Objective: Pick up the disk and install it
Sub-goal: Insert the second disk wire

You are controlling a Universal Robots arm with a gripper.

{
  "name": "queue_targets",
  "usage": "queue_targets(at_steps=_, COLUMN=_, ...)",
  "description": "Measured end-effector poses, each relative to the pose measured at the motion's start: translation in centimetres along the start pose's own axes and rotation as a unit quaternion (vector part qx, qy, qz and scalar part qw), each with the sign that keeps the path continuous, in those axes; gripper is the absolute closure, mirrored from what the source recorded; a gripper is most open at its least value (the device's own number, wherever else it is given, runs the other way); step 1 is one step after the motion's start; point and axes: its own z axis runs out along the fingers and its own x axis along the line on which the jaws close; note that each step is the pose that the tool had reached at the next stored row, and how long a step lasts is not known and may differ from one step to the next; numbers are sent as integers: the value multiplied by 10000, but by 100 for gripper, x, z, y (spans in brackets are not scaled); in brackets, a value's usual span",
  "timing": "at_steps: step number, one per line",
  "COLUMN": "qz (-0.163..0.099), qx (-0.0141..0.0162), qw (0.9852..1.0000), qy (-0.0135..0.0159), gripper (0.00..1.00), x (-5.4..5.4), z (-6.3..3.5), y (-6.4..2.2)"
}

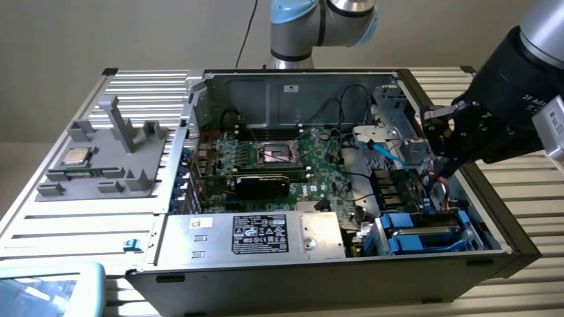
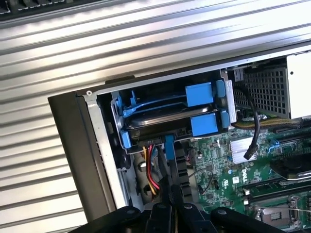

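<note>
Open computer case [image 1: 264, 277] on a ribbed desk [image 1: 53, 224], disk [image 1: 424, 232] in its blue frame sitting in the corner bay, tool [image 1: 440, 142] closed and holding nothing, just above the case.

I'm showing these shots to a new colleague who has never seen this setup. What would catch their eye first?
First, the open black computer case lying on its side, green motherboard exposed in the middle. Next, the bright blue plastic carrier with the silver-grey disk, seated in the bay at the case's corner, at the exterior view's lower right. Then the black gripper, shut, hanging over the case's edge on the exterior view's right, holding nothing.
</note>
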Motion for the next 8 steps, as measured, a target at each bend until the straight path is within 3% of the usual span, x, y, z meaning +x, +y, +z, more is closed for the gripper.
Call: queue_targets(at_steps=8, qz=-166, qx=-13, qw=9999, qy=-26, gripper=89, x=12, z=7, y=64)
